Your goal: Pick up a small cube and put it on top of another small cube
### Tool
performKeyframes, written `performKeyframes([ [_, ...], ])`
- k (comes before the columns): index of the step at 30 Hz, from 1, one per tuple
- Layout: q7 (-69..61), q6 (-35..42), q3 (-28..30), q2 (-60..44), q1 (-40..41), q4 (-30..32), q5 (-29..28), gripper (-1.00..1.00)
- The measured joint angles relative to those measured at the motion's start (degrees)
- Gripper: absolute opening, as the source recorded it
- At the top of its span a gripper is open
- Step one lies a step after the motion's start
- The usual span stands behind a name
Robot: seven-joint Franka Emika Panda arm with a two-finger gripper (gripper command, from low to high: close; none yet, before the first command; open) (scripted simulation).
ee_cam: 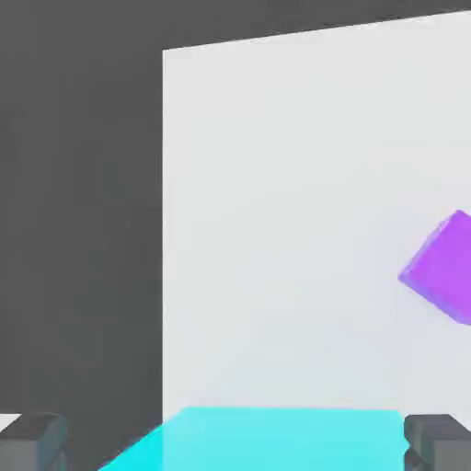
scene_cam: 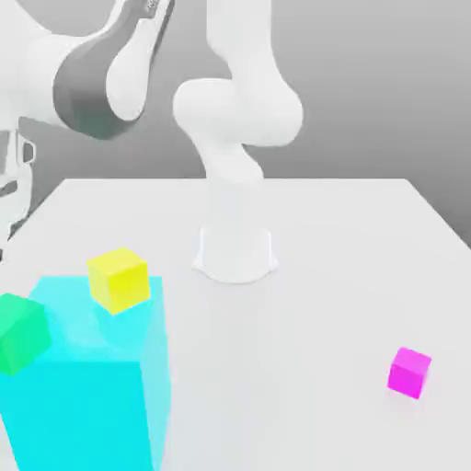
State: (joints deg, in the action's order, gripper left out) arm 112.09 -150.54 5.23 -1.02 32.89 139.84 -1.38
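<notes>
Exterior view: white worktop (scene_cam: 350, 267), grey backdrop. Arm base (scene_cam: 235, 248) stands mid-worktop; the upper links run off the top and the view's left edge, so the wrist is cut off there. Large translucent cyan block (scene_cam: 92, 405) at the near left, cropped by the bottom edge. Small yellow cube (scene_cam: 119, 279) sits tilted at its far top corner; small green cube (scene_cam: 20, 333) at its left side, partly cut by the frame edge. Whether these two rest on the block or float against it is hard to tell. Small magenta cube (scene_cam: 409, 373) lies alone on the worktop at the near right, well apart from the others, faces clean and evenly lit.

Hand view: end effector (ee_cam: 235, 442) released, its two dark fingertips (ee_cam: 33, 440) spread wide at the picture's lower corners, nothing between them. Cyan surface (ee_cam: 276, 437) just beyond them. Purple cube (ee_cam: 446, 269), turned on a corner, cropped by the edge, on the pale worktop (ee_cam: 276, 184). Dark floor (ee_cam: 78, 230) beside it.
</notes>
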Motion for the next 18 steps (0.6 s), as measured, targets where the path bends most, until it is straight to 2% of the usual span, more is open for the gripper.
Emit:
performKeyframes([
  [6,11.07,-4.17,3.05,-10.64,3.27,1.79,5.01,0.0],
  [11,10.86,-11.35,1.24,-20.69,5.78,0.55,9.11,0.0],
  [12,10.54,-12.73,0.56,-22.2,6.35,0.22,9.54,-1.0],
  [18,10.46,-13.57,-0.14,-22.32,7.06,0.04,9.43,-1.0],
])
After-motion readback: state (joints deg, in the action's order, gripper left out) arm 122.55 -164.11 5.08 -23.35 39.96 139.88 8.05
